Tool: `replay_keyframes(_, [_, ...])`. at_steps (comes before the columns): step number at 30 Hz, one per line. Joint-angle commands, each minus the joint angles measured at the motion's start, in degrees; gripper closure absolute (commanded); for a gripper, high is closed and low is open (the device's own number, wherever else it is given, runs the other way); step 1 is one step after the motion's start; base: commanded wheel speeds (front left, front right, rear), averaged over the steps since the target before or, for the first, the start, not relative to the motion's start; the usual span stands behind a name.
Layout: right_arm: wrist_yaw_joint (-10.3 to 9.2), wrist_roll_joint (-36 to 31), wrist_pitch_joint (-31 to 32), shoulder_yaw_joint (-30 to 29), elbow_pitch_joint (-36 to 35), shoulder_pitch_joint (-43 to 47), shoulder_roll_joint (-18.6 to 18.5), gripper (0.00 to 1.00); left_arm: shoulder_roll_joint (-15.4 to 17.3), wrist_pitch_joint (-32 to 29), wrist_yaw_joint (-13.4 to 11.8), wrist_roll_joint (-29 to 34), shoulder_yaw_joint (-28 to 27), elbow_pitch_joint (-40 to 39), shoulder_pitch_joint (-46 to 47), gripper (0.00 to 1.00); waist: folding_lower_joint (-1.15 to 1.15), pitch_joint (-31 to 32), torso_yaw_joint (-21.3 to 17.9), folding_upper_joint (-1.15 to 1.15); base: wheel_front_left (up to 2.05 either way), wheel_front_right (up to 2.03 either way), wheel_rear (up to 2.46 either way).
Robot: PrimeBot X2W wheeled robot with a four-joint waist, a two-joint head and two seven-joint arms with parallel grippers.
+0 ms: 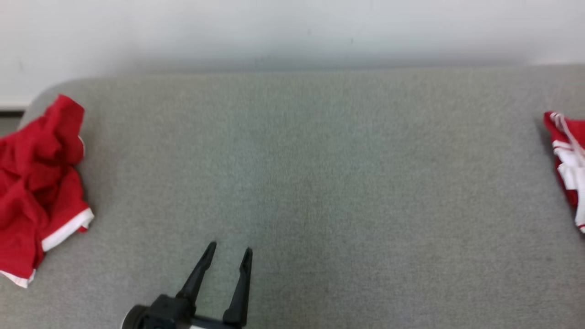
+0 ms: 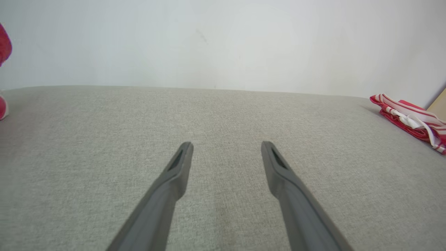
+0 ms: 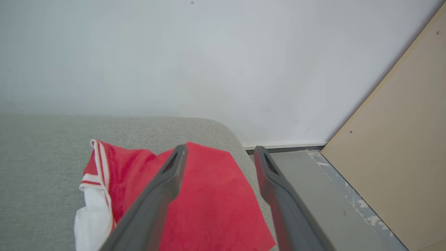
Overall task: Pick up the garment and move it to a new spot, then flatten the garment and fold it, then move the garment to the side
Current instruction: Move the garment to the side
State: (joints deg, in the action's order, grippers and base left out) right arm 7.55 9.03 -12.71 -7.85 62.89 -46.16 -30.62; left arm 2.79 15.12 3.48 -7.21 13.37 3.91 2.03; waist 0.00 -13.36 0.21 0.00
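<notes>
The broad grey fabric-covered table [image 1: 320, 183] holds a crumpled red white-trimmed garment [image 1: 36, 183] at its left end, well apart from the left gripper [image 1: 229, 247], whose spread, empty fingers point forward. The right gripper [image 3: 220, 149], likewise parted, hangs above a folded red-and-white garment [image 3: 209, 195] at the right end.

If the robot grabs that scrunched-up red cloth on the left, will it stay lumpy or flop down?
Probably flop: the scrunched-up red garment lies in soft folds, so it would likely dangle and unfold from a pinch. It looks thin, so it is probably light. On the grey fabric surface, a push would likely bunch it up rather than slide it.
</notes>
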Motion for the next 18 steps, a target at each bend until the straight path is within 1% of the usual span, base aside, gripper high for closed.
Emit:
replay_keyframes(1, [-0.14, 0.0, -1.3, -0.4, -2.1, 3.7, 0.8, 0.00, 0.2, 0.0, -0.4, -0.6, -0.4, -0.1, -1.7, 0.00, 0.00, 4.1, -0.3, 0.00, 0.00, 0.00, 0.00])
replay_keyframes(3, [-0.14, -1.0, -2.1, -1.8, -4.9, 8.0, 1.2, 0.00, 0.2, 0.0, -0.8, -0.9, -0.7, 0.0, -3.1, 0.00, 0.00, 6.1, -0.2, 0.00, 0.00, 0.00, 0.00])
replay_keyframes(4, [-0.14, -1.1, -2.2, -2.8, -6.6, 10.1, 2.2, 0.00, 0.2, 0.0, -1.0, -1.1, -0.9, 0.0, -3.7, 0.00, 0.00, 7.0, -0.1, 0.00, 0.00, 0.00, 0.00])
replay_keyframes(7, [-0.14, -2.2, -2.4, -5.5, -14.0, 17.4, 6.2, 0.00, 0.2, 0.0, -1.9, -1.6, -1.9, -0.1, -6.1, 0.00, 0.00, 9.8, -0.2, 0.00, 0.00, 0.00, 0.00])
replay_keyframes(10, [-0.14, -3.4, -2.5, -8.4, -23.0, 25.8, 11.0, 0.00, 0.2, 0.0, -2.0, -1.4, -2.9, 0.4, -8.3, 0.00, 0.00, 12.3, -0.3, 0.00, 0.00, 0.00, 0.00])
replay_keyframes(15, [-0.14, -5.0, -2.4, -8.7, -36.6, 37.2, 19.0, 0.00, 0.2, 0.0, -2.2, -1.0, -4.9, 0.3, -10.7, 0.00, 0.00, 14.4, -0.3, 0.00, 0.00, 0.00, 0.00])
replay_keyframes(18, [-0.14, -5.7, -2.5, -7.4, -42.7, 42.5, 22.9, 0.00, 0.2, 0.0, -2.3, -1.0, -6.1, 0.1, -11.9, 0.00, 0.00, 15.3, -0.3, 0.00, 0.00, 0.00, 0.00])
